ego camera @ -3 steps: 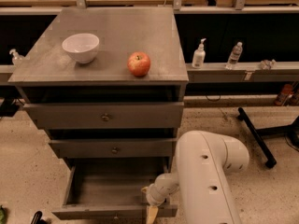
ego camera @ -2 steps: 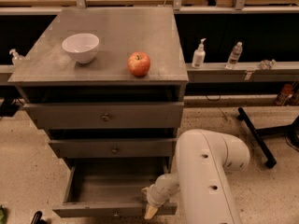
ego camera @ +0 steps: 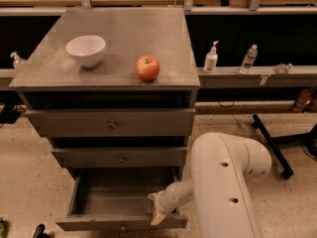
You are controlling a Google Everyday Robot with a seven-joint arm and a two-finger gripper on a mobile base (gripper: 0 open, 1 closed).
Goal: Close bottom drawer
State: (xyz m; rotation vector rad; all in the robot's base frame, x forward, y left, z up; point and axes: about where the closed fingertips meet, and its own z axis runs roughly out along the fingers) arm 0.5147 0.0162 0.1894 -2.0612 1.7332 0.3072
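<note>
The bottom drawer (ego camera: pixel 121 222) of the grey three-drawer cabinet stands pulled out, its plain grey box empty inside. Its slim front panel is at the bottom edge of the view, with a small knob barely showing. My gripper (ego camera: pixel 158 211) is at the end of the white arm (ego camera: pixel 225 182), at the drawer's right front corner, over the front panel's top edge and seemingly touching it. The two upper drawers (ego camera: pixel 111 123) are shut.
A white bowl (ego camera: pixel 85 50) and a red apple (ego camera: pixel 147 67) sit on the cabinet top. A soap dispenser (ego camera: pixel 211 58) and a water bottle (ego camera: pixel 248 58) stand on a low ledge to the right. A black stand leg (ego camera: pixel 270 145) lies on the floor at right.
The gripper has shifted very slightly at the drawer's front right corner. The drawer is pulled out about as far as before.
</note>
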